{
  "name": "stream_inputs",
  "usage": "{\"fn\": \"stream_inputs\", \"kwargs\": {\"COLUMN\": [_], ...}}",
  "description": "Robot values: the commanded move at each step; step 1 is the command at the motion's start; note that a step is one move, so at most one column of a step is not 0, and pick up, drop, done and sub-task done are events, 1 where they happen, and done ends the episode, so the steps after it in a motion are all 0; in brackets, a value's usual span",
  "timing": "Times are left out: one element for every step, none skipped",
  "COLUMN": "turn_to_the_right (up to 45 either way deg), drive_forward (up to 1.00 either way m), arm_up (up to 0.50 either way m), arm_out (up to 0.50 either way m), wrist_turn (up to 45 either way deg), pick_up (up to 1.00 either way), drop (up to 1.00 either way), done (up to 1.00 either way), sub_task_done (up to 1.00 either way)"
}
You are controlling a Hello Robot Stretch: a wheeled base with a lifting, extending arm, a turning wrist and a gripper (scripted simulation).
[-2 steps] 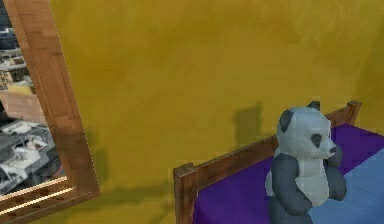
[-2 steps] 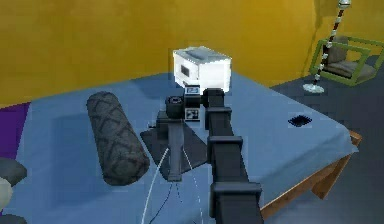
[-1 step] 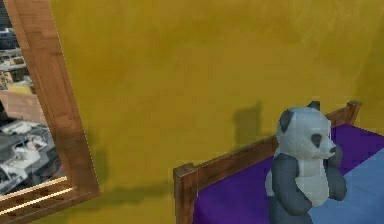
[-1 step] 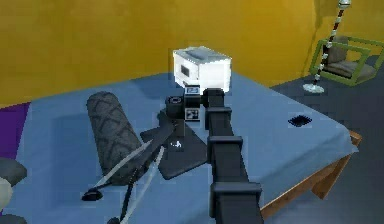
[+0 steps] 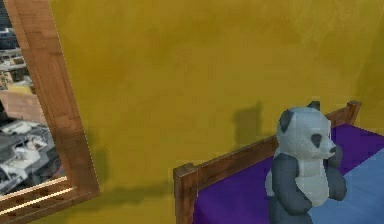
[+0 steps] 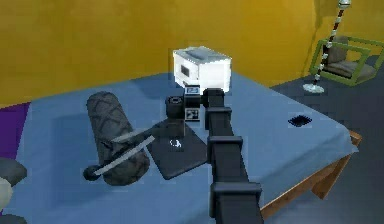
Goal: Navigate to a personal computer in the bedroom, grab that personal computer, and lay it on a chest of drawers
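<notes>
A dark flat slab, which looks like a closed personal computer (image 6: 182, 157), lies on the blue bed cover (image 6: 270, 135) in the arm side view. The arm (image 6: 225, 160) reaches out over the bed just right of it. My gripper (image 6: 100, 165) stretches from its dark body toward the view's left, its thin fingers (image 6: 125, 160) crossing a dark quilted roll (image 6: 108, 128) on the bed. I cannot tell whether it holds anything.
A white box (image 6: 200, 68) stands on the bed beyond the arm, and a small black item (image 6: 298, 121) lies near the right corner. A green chair (image 6: 350, 55) and a striped pole (image 6: 335, 40) stand by the yellow wall. In the forward view: a panda toy (image 5: 305, 160), the wooden bed frame (image 5: 215, 170), a wood-framed window (image 5: 45, 110).
</notes>
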Motion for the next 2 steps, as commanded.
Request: {"fn": "stream_inputs", "kwargs": {"turn_to_the_right": [0.0,0.0], "drive_forward": [0.00,0.00], "arm_up": [0.00,0.00], "arm_out": [0.00,0.00], "wrist_turn": [45.0,18.0], "pick_up": [0.00,0.00], "drop": [0.00,0.00], "done": [0.00,0.00], "sub_task_done": [0.00,0.00]}}
